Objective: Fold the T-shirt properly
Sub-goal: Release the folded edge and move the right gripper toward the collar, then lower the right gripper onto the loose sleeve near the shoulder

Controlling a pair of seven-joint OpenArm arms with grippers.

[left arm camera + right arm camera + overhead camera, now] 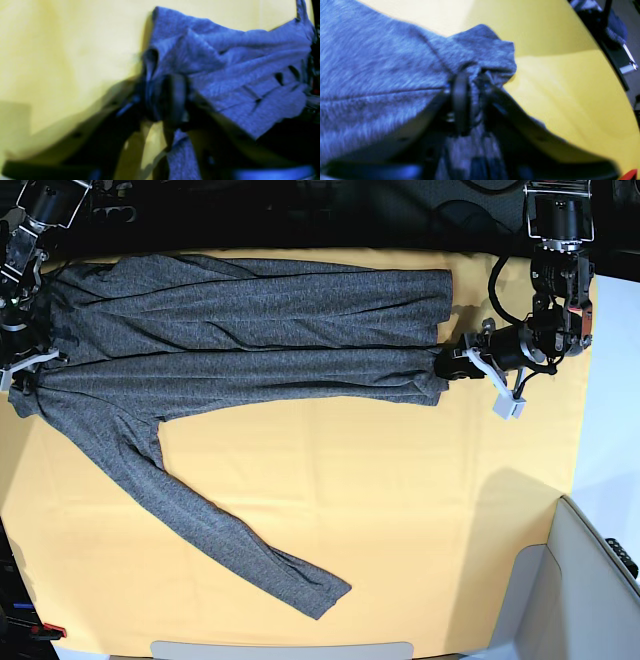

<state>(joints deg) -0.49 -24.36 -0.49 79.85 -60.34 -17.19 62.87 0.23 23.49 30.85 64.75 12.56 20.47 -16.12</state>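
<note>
tabletop point(400, 530): yellow cloth, carries everything.
T-shirt point(250, 330): stretched flat between both pincers, one sleeve trailing off.
left pincer point(163, 100): fabric bunched between jaws; grip unclear.
right pincer point(470, 97): same.
tip: release both together, retract low.

Left end effector point(447, 364) and right end effector point(22, 372) each pinch fabric at opposite ends.
</note>
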